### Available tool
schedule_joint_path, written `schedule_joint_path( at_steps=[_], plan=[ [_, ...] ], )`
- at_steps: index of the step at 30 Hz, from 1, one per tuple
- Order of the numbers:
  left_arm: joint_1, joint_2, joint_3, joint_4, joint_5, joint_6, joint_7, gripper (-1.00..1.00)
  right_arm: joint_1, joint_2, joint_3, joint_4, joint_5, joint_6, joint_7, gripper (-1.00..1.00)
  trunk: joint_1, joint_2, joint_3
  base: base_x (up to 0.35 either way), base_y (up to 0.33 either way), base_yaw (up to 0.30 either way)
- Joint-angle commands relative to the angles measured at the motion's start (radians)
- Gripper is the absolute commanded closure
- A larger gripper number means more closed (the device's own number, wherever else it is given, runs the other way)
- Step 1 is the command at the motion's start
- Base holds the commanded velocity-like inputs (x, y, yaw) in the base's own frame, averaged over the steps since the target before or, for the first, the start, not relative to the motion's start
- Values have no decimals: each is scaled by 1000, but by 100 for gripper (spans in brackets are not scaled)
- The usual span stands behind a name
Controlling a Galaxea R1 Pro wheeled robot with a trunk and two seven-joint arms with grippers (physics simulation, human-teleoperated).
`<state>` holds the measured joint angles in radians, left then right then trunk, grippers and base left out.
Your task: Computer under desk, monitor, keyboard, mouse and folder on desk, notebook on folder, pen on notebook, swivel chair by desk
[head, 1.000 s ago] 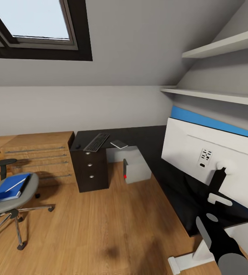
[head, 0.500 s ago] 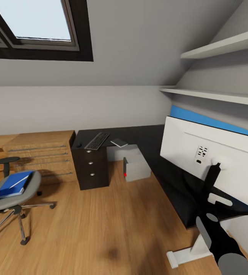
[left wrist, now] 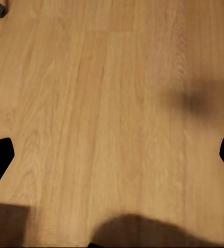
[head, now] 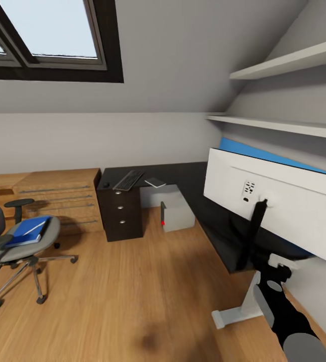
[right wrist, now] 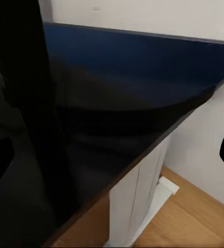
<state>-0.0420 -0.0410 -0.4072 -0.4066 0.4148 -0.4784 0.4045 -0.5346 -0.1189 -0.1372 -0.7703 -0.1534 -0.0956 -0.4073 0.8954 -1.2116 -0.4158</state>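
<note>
The whole head view has shifted since a second ago: camera motion, not objects. The grey swivel chair (head: 19,241) now sits further into the picture, and the large white monitor (head: 278,201) shows more of its back and black stand. The right arm's gripper (head: 278,264) sits at about the same height in the view as before.

Hidden or unclear: the monitor's screen side faces away; its right end is cut off by the picture edge. The chair's backrest is cut at the left edge. The black L-shaped desk (head: 193,186) is partly covered by the monitor. A small dark item near the keyboard, at the desk's far left corner, is too small to identify. In the right wrist view the fingertips appear only as dark shapes at opposite edges, so the right jaws stand spread, near the desk edge (right wrist: 143,150). In the left wrist view the left gripper (left wrist: 112,155) is likewise spread wide over bare wooden floor (left wrist: 112,93).

Counts: one black keyboard (head: 128,180) on the desk's far end; one flat grey notebook (head: 155,182) just beside it; one grey computer box (head: 177,214) on the floor under the desk; one blue folder (head: 28,231) on the chair seat; one black three-drawer unit (head: 121,215); two white wall shelves (head: 283,63); one wooden dresser (head: 60,198).
</note>
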Motion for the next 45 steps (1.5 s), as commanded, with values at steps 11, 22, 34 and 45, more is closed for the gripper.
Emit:
schedule_joint_path(
  at_steps=[11, 22, 34, 45],
  plan=[
    [-1, 3, -8, 6, -21, 134, 7, -100, 5, 26, 37, 1, 73, -150, 0, -100, -1, -1, -1, -209, -250, 0],
    [-1, 3, -8, 6, -38, 167, 5, -100, 7, 16, 38, 0, 133, -205, 35, -100, -1, -1, -1, 71, -225, 0],
    [-1, 3, -8, 6, -39, 167, 5, -100, 173, 3, 34, -442, 97, 168, 141, -100, -1, -1, -1, 6, -9, 0],
    [-1, 1, -8, 6, -39, 167, 5, -100, 206, 8, -3, -667, -4, 550, 136, -100, -1, -1, -1, 13, -41, 0]
  ],
)
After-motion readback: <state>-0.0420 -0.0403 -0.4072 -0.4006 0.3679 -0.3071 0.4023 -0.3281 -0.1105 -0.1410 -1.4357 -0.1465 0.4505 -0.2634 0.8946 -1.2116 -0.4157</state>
